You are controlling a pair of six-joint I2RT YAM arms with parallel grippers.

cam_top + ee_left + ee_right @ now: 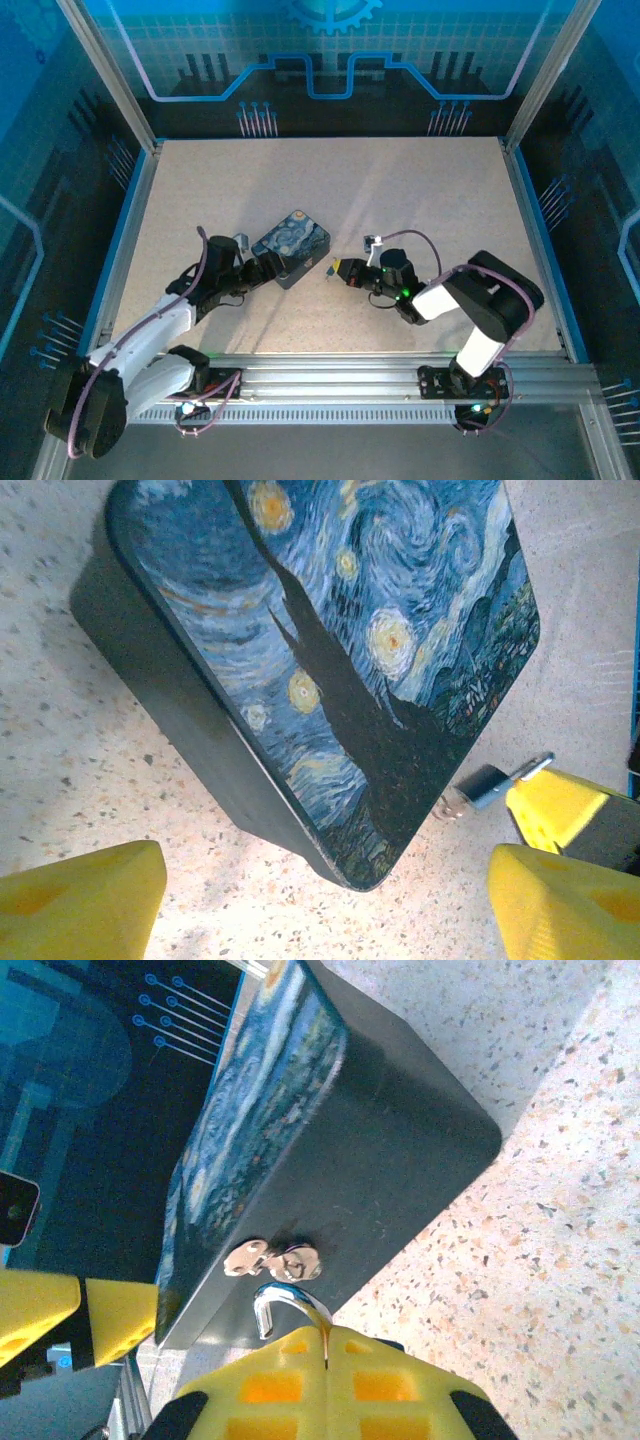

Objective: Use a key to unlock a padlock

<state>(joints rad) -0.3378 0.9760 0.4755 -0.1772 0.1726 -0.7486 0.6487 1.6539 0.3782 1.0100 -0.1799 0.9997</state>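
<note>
The left arm point(160, 325) is stretching right, the left gripper point(320, 905) gaping wide. The right arm point(480, 300) is bending left, the right gripper point(325, 1355) pinching the padlock point(283, 1305).

High rear view, wrist close-ups sharing box point(330, 660)

No word, number or brand can be read. The box point(380, 630) bears a swirling night-sky painting, the back wall point(330, 40) a gear-and-circuit graphic, both unlettered.
</note>
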